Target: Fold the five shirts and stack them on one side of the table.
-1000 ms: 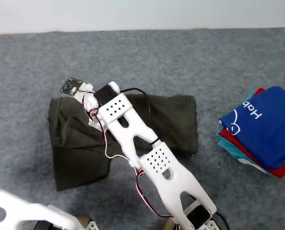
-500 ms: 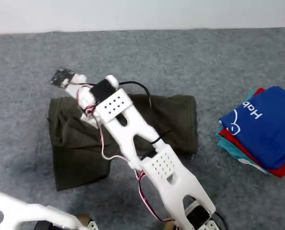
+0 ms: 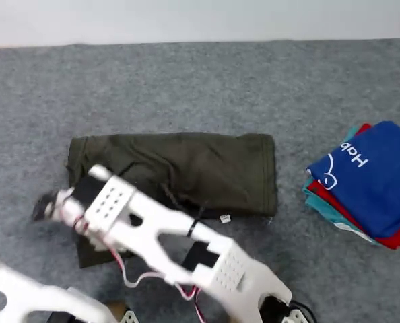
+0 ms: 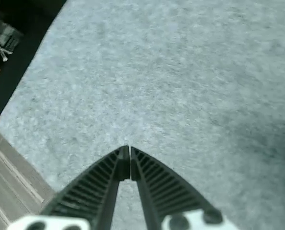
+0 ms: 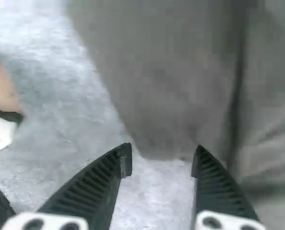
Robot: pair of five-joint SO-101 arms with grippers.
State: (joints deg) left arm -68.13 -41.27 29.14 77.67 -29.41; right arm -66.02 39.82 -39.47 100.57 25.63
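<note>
A dark olive shirt [image 3: 186, 168] lies partly folded in the middle of the grey table. My right gripper [image 3: 45, 205] hovers at the shirt's near left edge, and its white arm [image 3: 166, 239] covers the shirt's near left part. The right wrist view has this gripper [image 5: 161, 160] open and empty, just above the olive shirt's edge [image 5: 181, 86]. The left gripper [image 4: 129, 155] is shut on nothing over bare table surface near the table's edge. Part of the left arm [image 3: 25, 293] lies at the near left corner.
A stack of folded shirts [image 3: 365, 182] sits at the right edge, blue on top of red and teal. The grey table surface [image 3: 186, 87] stretches to a white wall at the back. Past the table's edge [image 4: 17, 124] are floor and a dark object.
The right arm has swung from the olive shirt's far left corner toward the near left side, and its gripper now sits at the shirt's near left edge. The left arm barely moved.
</note>
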